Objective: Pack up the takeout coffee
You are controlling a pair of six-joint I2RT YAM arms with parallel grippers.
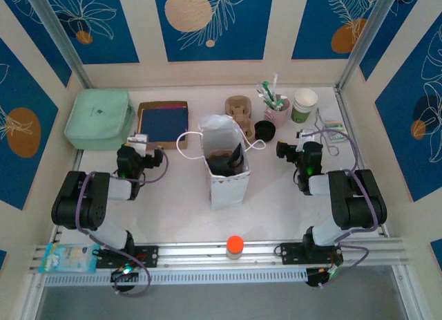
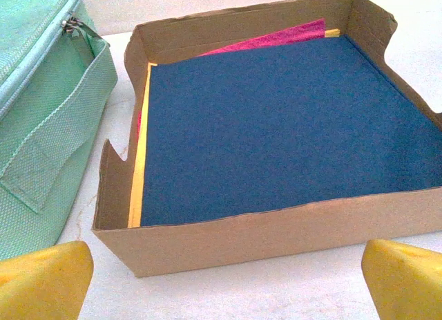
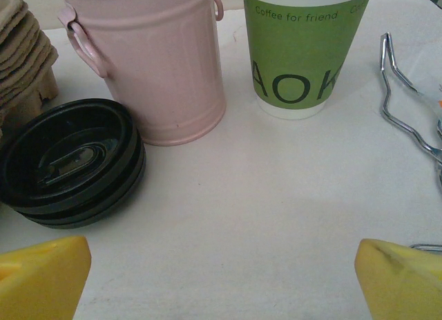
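The white desk (image 1: 276,202) carries everything. Read places from the top camera, with the paper bag as the centre of the dial.

Your left arm (image 1: 86,199) folds at 8 o'clock and your right arm (image 1: 352,199) at 4 o'clock. The left jaws face the cardboard tray and stand wide apart, yellow fingertips (image 2: 43,278) at the bottom corners of the wrist view, gripping nothing. The right jaws are equally spread, with only bare desk between their fingertips (image 3: 41,275).

The mint fabric case (image 1: 99,118) lies at 10 o'clock. Just beside it at 11 o'clock sits the cardboard tray (image 2: 228,244). It holds a flat stack of napkins (image 2: 276,133), dark blue on top with pink and yellow edges showing beneath.

The white paper bag (image 1: 226,185) stands upright mid-desk with its mouth open. Your takeout coffee (image 1: 235,158) is inside it: you can see a dark, lid-like shape over something brown. The bag hides the cup's wall, so you cannot tell which way its long axis runs.

Brown pulp carriers (image 1: 238,110) are stacked at 12 o'clock. At 1 o'clock stands a pink pail (image 3: 159,64) holding straws (image 1: 271,93). An upright lidless cup (image 3: 304,57) with a green band stands at 2 o'clock. Black lids (image 3: 69,161) lie flat in a stack just beside the pail. A bent wire (image 3: 404,106) lies at 3 o'clock. An orange cap (image 1: 235,245) sits on the rail (image 1: 193,252) at 6 o'clock.
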